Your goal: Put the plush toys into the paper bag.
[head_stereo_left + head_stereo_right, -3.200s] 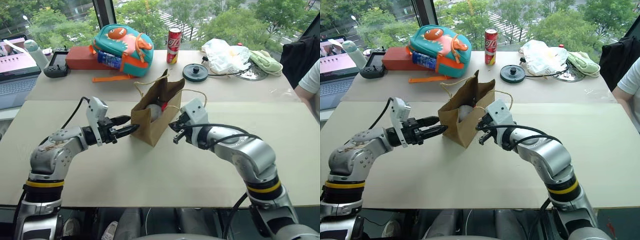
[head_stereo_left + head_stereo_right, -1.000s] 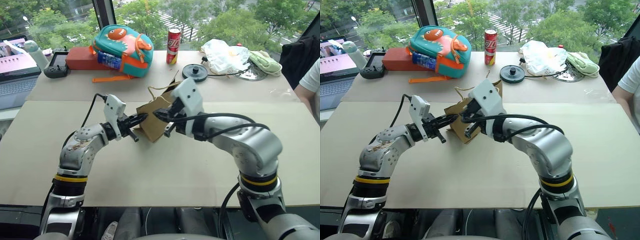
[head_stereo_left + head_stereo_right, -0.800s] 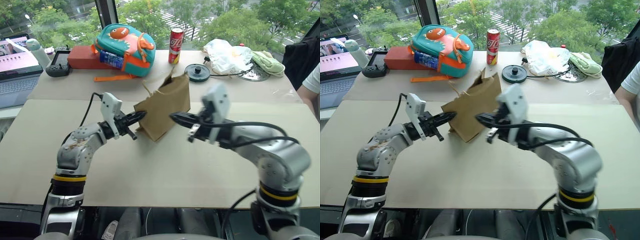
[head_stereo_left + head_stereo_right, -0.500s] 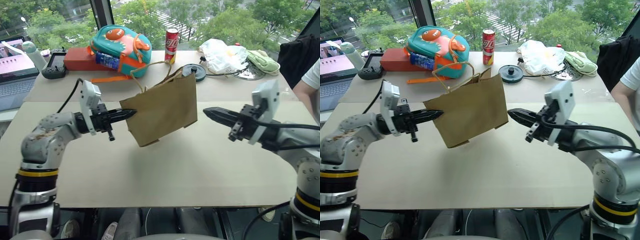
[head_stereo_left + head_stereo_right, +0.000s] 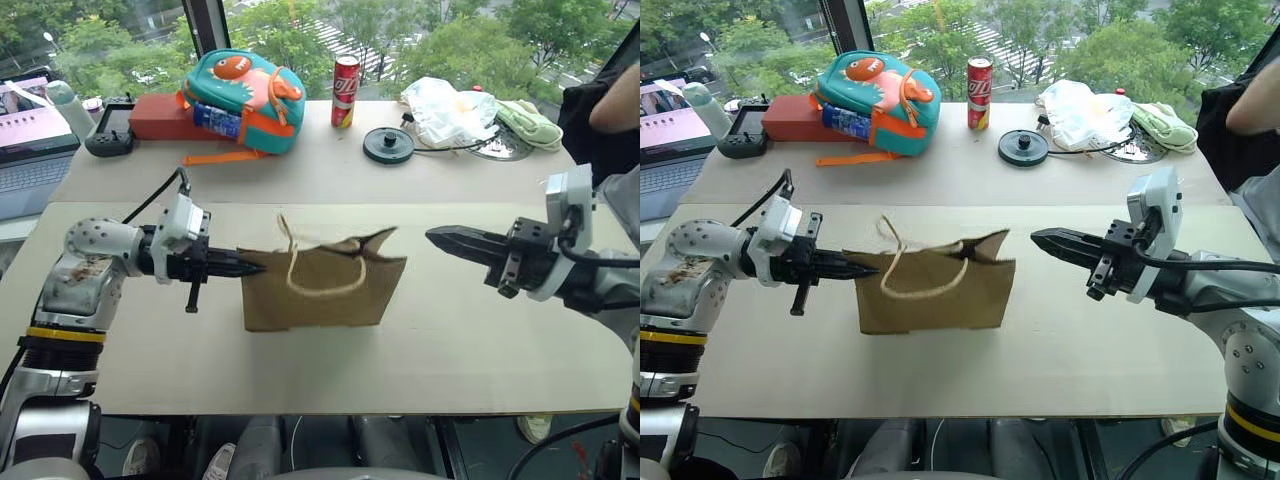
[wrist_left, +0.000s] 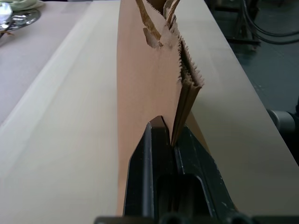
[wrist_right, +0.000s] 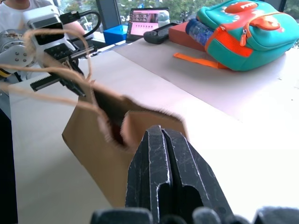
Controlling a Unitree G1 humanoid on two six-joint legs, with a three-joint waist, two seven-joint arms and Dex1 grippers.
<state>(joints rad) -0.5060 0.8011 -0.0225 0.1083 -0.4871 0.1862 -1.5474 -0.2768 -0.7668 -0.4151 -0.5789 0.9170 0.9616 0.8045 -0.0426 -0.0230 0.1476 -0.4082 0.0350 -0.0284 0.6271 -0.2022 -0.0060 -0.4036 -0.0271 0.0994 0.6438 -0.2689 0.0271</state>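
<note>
So the paper bag (image 5: 322, 291) stands upright on the counter (image 5: 420, 350), right at the tips of the left claw (image 5: 248, 268), which is pinched shut on the bag's side edge. The left wrist view shows the folded paper clamped between the fingers. The right claw (image 5: 440, 238) is closed on nothing, hanging well off the bag's far side with bare counter between them.

No plush toys are lying out anywhere on the counter, and I can't see into the bag, so my guess is they're already inside and what's left is basically letting go. Can't confirm that though.

Room-wise it's easy: lots of open counter around both claws. The backpack (image 5: 246, 88), can (image 5: 345, 77) and white plastic bag (image 5: 448, 108) all sit far beyond the claws. The bag is fairly near the counter's front edge, so I'd avoid dragging it that way.
</note>
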